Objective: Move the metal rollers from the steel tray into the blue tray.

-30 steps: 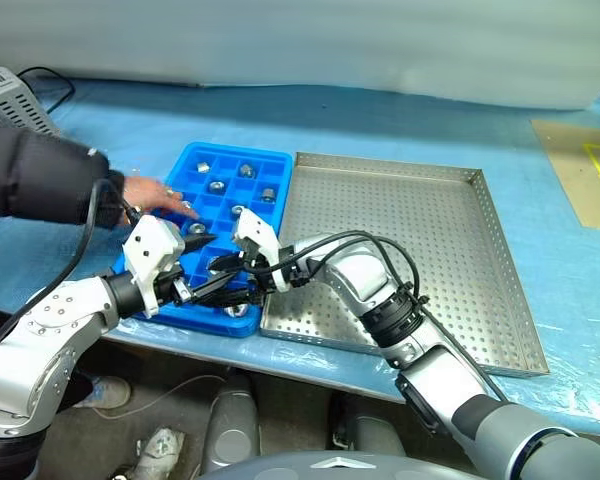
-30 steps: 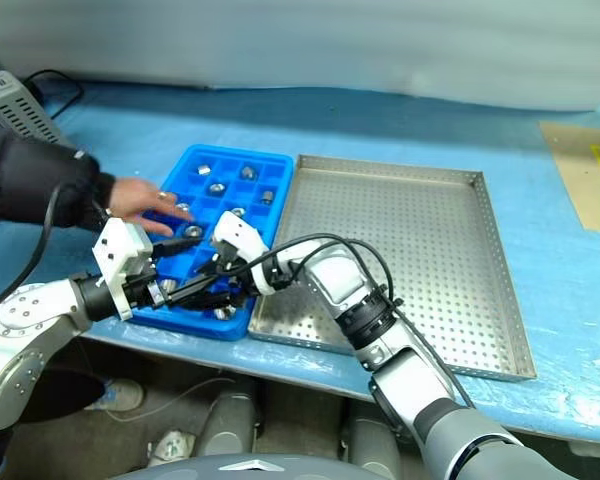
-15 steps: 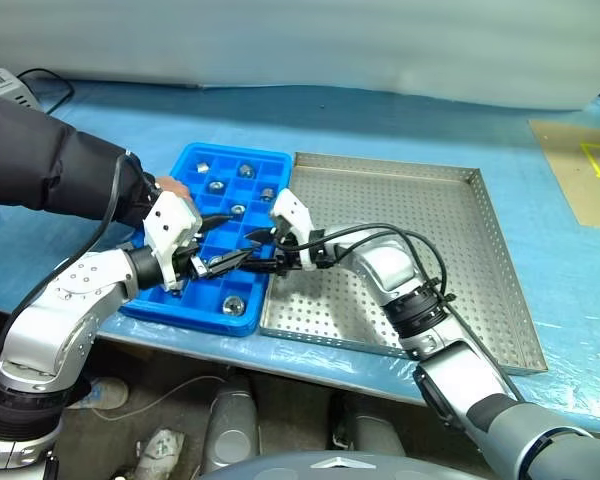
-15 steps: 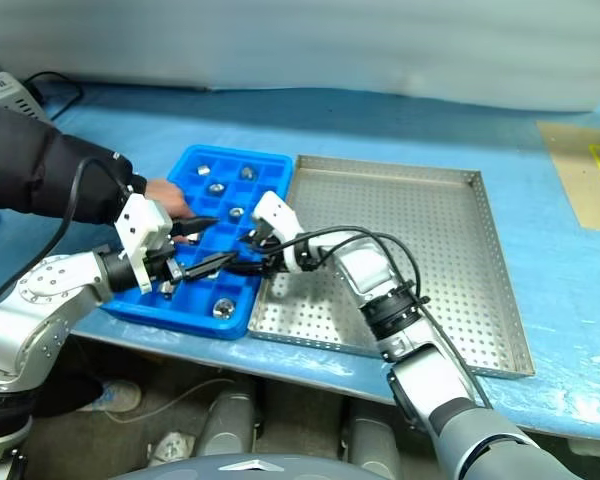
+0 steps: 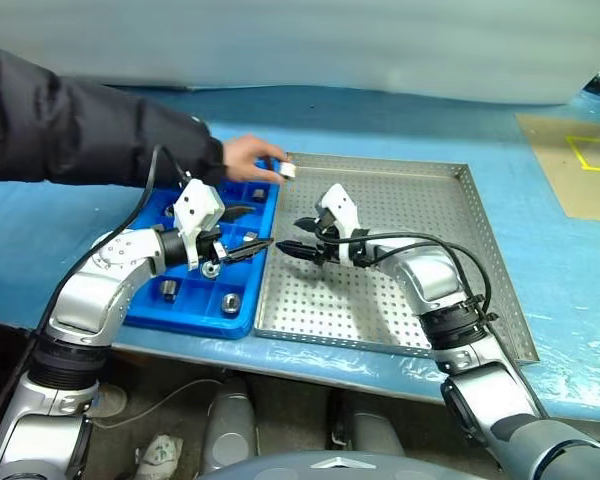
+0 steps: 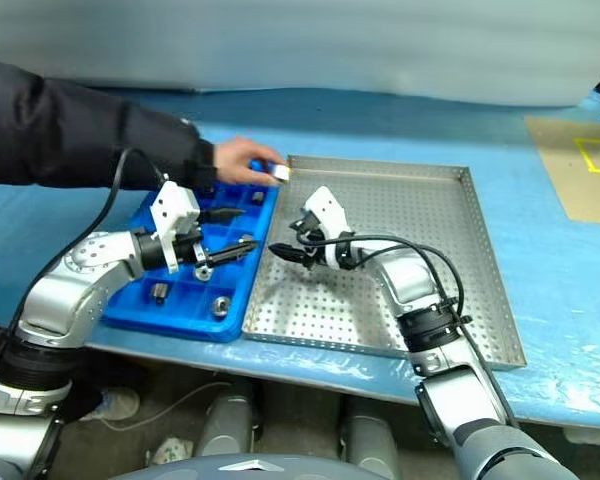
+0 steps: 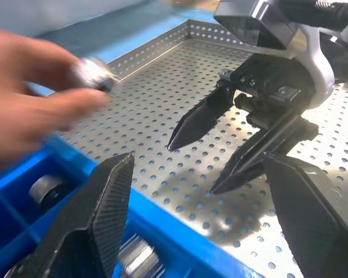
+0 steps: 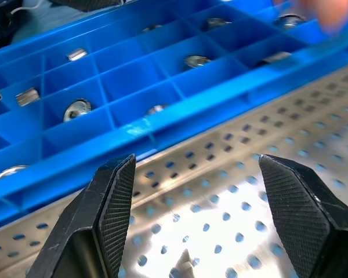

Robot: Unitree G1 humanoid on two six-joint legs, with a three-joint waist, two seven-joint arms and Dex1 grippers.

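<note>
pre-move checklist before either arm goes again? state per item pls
1. Left gripper empty, fingers apart: ok.
2. Right gripper empty, open above the steel tray: ok.
3. Workspace free of people: not ok, a person's hand holds a roller at the trays' far corner.
4. Rollers left on the steel tray floor: none seen, ok.
5. Rollers sitting in the blue tray compartments: ok.
6. Grippers apart from each other: ok, but close.

Blue table cover (image 5: 400,130); tan mat with yellow marking (image 5: 580,165) at far right; person's dark sleeve (image 5: 70,125).
</note>
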